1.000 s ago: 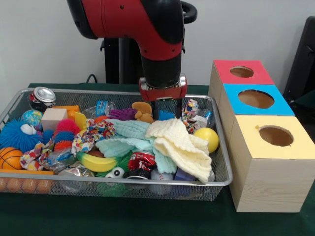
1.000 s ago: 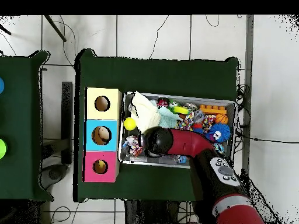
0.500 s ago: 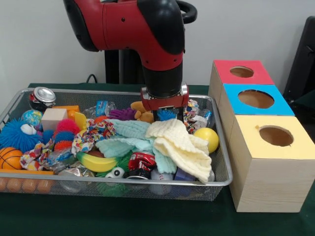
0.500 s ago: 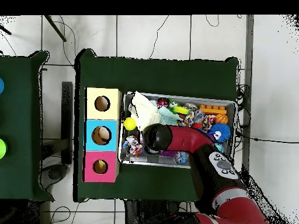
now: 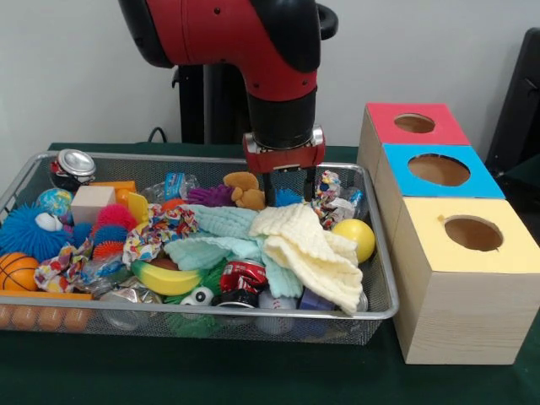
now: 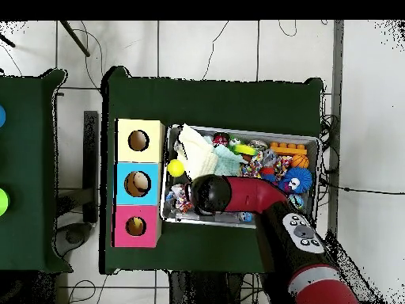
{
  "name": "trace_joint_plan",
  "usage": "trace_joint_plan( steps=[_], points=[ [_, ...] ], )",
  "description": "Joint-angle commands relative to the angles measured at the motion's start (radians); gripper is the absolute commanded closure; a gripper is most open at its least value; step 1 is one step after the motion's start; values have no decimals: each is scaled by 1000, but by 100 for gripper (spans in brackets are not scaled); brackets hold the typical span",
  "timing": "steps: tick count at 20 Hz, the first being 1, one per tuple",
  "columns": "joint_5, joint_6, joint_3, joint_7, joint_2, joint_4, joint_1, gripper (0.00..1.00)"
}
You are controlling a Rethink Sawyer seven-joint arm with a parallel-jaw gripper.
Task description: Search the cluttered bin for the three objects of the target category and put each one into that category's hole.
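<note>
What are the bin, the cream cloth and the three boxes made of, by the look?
Bin: metal wire mesh, silvery, see-through weave with a shiny rim. Cream cloth: soft knitted or waffle-textured fabric, draping in folds over the clutter. Boxes: pale wood, grain visible on the sides; tops look painted or covered matte red, blue, yellow.

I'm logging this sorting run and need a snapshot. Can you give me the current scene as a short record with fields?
container: wire mesh bin full of mixed clutter
gripper: gripper open, empty, over the bin's back edge
below gripper: blue fuzzy toy
beside cloth: yellow ball, red soda can
targets: red box, blue box, yellow box, one hole each
sorted so far: cannot tell
</note>
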Motion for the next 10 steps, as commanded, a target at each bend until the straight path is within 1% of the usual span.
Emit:
trace_joint_plan(
  steps=[1,3,6,10],
  points=[
    [-36,-137,25,136,-75,149,46,0],
    [-33,-162,8,161,-76,159,70,0],
    [-26,-203,-19,188,-48,151,112,0],
    [-18,-270,-37,194,-3,148,129,0]
  ],
)
